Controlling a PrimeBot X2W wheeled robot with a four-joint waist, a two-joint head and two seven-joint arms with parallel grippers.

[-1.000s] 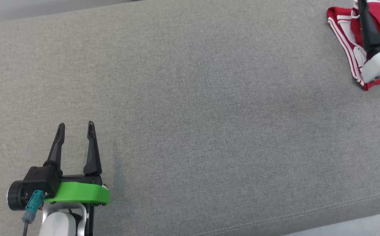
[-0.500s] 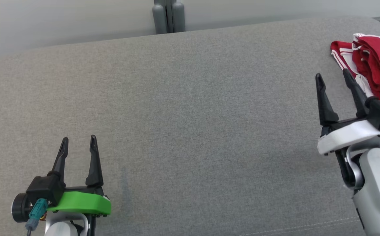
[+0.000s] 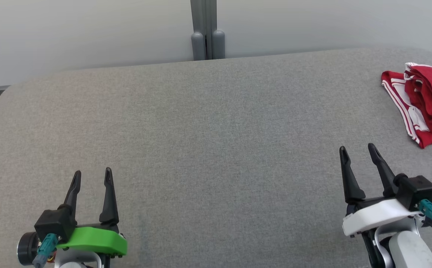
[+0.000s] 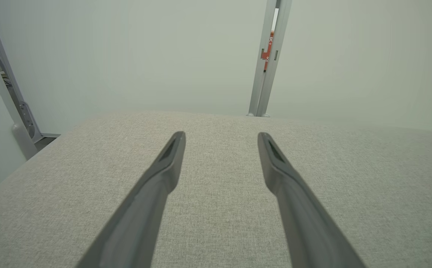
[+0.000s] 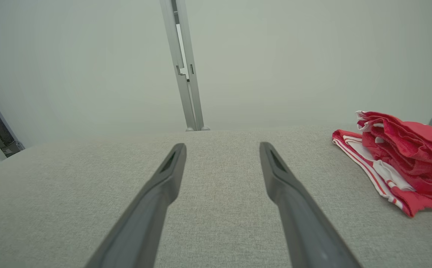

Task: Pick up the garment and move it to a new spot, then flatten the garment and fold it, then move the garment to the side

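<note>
The red and white garment (image 3: 426,108) lies in a folded heap at the upper right of the head view, near the edge of the grey cushion (image 3: 216,149), seemingly set aside already. The left gripper (image 3: 92,172) at lower left and the right gripper (image 3: 357,147) at lower right are wide and empty, both still moving. A second ago the right gripper overlapped the garment; now it sits apart from it. The camera has also tilted up.

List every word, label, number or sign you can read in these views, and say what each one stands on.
No text here can be read.
A red sticker in the gap of the grey post: white marks, too blurred to read.
The red garment: white stripes, no lettering seen.
</note>
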